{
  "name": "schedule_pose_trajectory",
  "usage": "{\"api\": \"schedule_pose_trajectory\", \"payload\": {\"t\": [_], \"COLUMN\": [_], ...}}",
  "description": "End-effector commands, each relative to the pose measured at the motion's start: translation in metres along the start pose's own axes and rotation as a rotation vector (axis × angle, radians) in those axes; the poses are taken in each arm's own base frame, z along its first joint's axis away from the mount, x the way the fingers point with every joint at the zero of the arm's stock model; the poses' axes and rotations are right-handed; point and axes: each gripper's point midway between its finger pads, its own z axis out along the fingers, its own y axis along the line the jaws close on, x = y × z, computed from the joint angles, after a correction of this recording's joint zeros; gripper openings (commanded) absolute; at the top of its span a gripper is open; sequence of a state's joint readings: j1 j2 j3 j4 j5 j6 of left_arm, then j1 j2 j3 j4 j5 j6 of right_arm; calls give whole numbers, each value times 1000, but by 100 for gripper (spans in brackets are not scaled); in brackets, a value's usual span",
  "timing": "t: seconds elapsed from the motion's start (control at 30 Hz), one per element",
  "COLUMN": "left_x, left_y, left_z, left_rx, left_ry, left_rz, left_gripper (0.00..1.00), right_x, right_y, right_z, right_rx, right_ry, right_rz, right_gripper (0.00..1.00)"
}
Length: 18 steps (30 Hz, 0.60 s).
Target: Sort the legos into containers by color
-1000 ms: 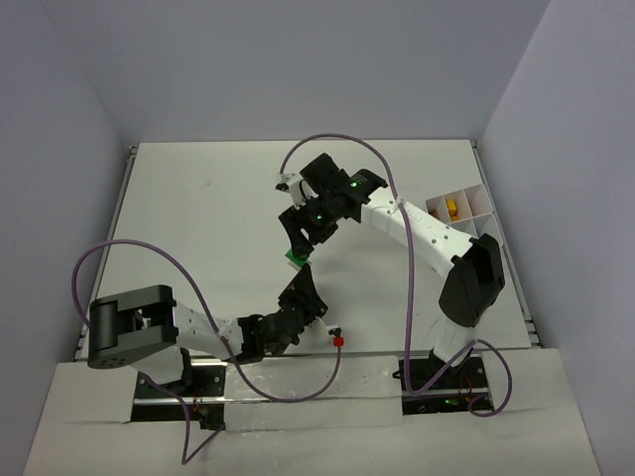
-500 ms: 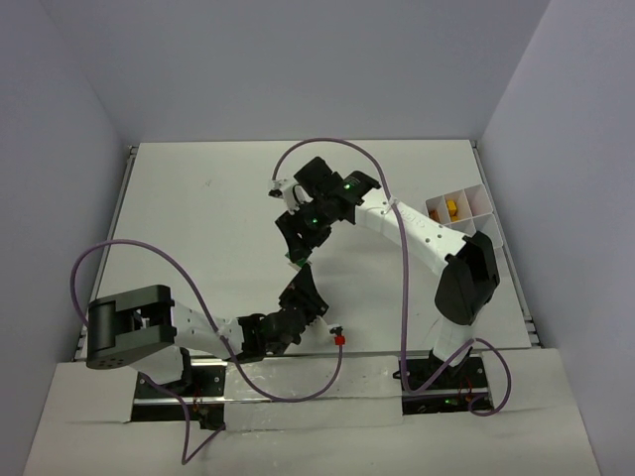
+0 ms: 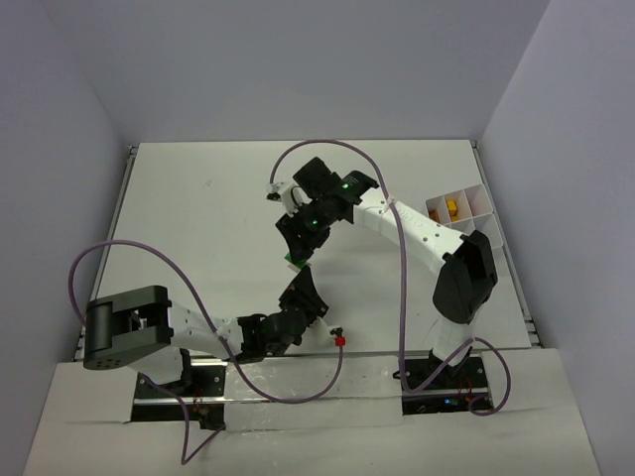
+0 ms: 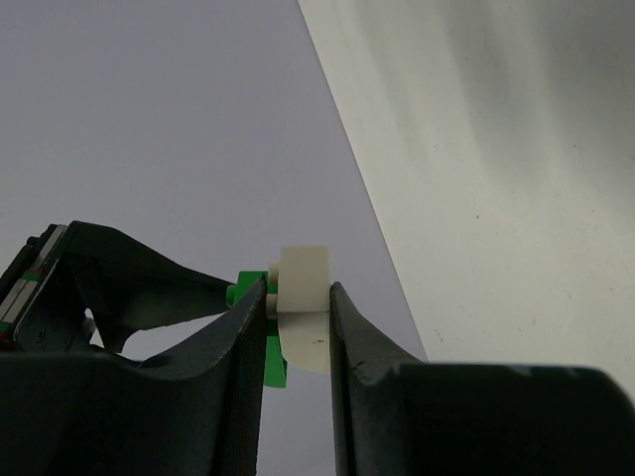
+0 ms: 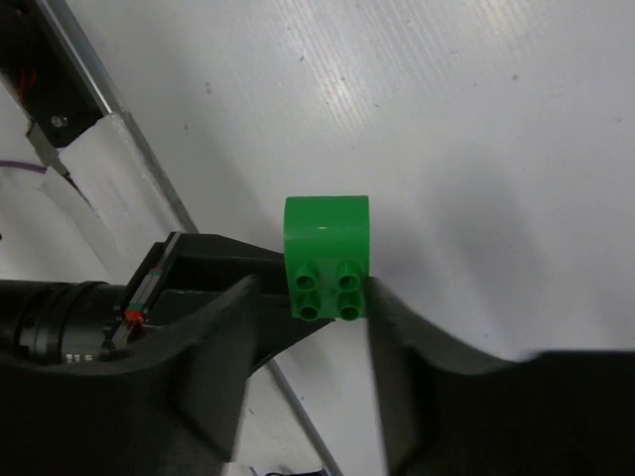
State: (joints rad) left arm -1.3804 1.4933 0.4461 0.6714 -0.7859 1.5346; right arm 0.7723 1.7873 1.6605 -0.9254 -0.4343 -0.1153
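Observation:
My left gripper [image 3: 297, 278] [image 4: 298, 294] is shut on a white brick [image 4: 304, 309], held up off the table. A green brick [image 4: 252, 297] [image 3: 294, 260] [image 5: 327, 256] is stuck to the white one's side. My right gripper [image 3: 299, 244] [image 5: 312, 288] is open, its fingers on either side of the green brick. One finger [image 5: 397, 317] touches the brick and the other stands a little off it. The white tray [image 3: 476, 203] sits at the right edge with a yellow brick [image 3: 451, 207] in one compartment. Another brick shows in the compartment to the left.
A purple cable [image 3: 327, 144] loops over the right arm and another [image 3: 129, 248] arcs over the left arm. A small red connector [image 3: 339, 340] lies near the front edge. The right arm's black elbow [image 3: 464, 283] stands next to the tray.
My right gripper has shifted slightly left and down onto the green brick. The left gripper has held still with the bricks.

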Motion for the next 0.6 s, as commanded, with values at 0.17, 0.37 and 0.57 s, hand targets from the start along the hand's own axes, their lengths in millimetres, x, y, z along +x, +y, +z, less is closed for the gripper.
{"api": "schedule_pose_trajectory", "payload": {"t": [0.17,0.37,0.57], "left_x": [-2,-4,-5], "left_y": [24,29,30], "left_z": [-2,-3,-3], "left_rx": [-49,-63,-62], "left_ry": [1,-5,-4], "left_rz": [-66,-69,-72], "left_gripper": [0,0,0], "right_x": [-5,-3,-4], "right_y": [13,11,13], "right_z": [-1,1,0], "right_rx": [-57,-59,-71], "right_ry": [2,7,4], "right_rz": [-11,-13,-21], "right_gripper": [72,63,31]}}
